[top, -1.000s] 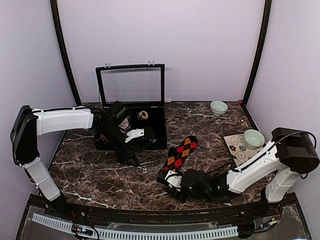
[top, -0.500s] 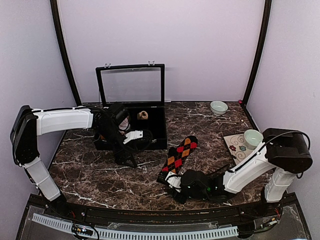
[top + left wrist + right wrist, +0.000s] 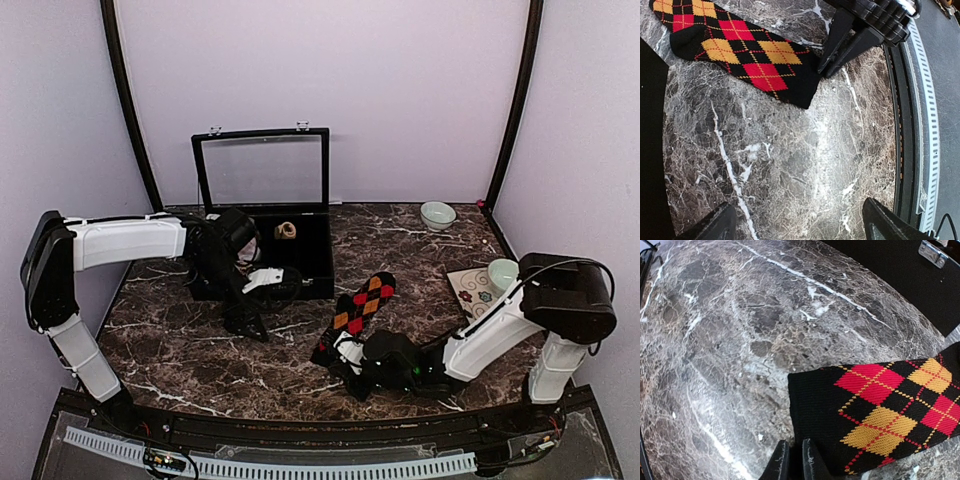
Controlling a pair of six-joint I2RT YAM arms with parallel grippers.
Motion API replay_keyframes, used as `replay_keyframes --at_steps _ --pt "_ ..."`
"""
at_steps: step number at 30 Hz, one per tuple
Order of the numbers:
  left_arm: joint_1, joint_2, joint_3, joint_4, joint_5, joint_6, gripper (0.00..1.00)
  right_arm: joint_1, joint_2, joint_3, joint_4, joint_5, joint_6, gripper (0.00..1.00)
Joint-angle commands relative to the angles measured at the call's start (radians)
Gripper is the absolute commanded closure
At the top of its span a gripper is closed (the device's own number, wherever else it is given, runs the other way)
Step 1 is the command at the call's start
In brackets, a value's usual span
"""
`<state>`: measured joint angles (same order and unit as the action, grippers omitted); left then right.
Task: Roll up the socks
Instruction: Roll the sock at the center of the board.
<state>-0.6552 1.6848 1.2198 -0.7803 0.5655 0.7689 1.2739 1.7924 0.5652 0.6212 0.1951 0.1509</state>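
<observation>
The argyle sock [image 3: 362, 305] lies flat on the table [image 3: 200, 350]. The right fingers [image 3: 812, 462], nearly pressed together, seem to pinch its cuff corner; the left fingers [image 3: 715, 227] hang spread over bare marble.

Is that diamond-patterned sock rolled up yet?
No, the sock lies flat at full length on the table, with no part of it curled over.

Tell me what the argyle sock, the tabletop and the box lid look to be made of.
Argyle sock: soft knit yarn, matte; fine ribs show at the cuff.
Tabletop: polished dark marble or a marble-look surface; white veins, glossy sheen.
Box lid: see-through pane, glass or acrylic, in a black frame.
</observation>
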Motion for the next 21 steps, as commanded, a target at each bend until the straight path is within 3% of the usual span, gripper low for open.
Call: replay_keyframes --at_steps 1,6,12,16,21 --pt "-0.028 -0.04 -0.042 -0.029 0.054 0.043 0.09 -0.03 0.055 -0.009 -0.101 -0.102 0.069 0.96" --pt "-0.131 -0.029 -0.105 0.04 0.049 0.052 0.07 -0.061 0.044 -0.011 -0.098 -0.196 0.122 1.0" --pt "-0.192 0.042 -0.064 0.087 0.026 0.074 0.11 -0.093 -0.013 -0.049 -0.038 -0.339 0.203 1.0" --pt "-0.255 0.057 -0.041 0.135 -0.025 0.101 0.28 -0.132 -0.026 -0.075 0.015 -0.416 0.291 1.0" --pt "-0.315 0.099 -0.02 0.169 -0.087 0.137 0.35 -0.196 0.014 -0.133 0.155 -0.515 0.447 1.0"
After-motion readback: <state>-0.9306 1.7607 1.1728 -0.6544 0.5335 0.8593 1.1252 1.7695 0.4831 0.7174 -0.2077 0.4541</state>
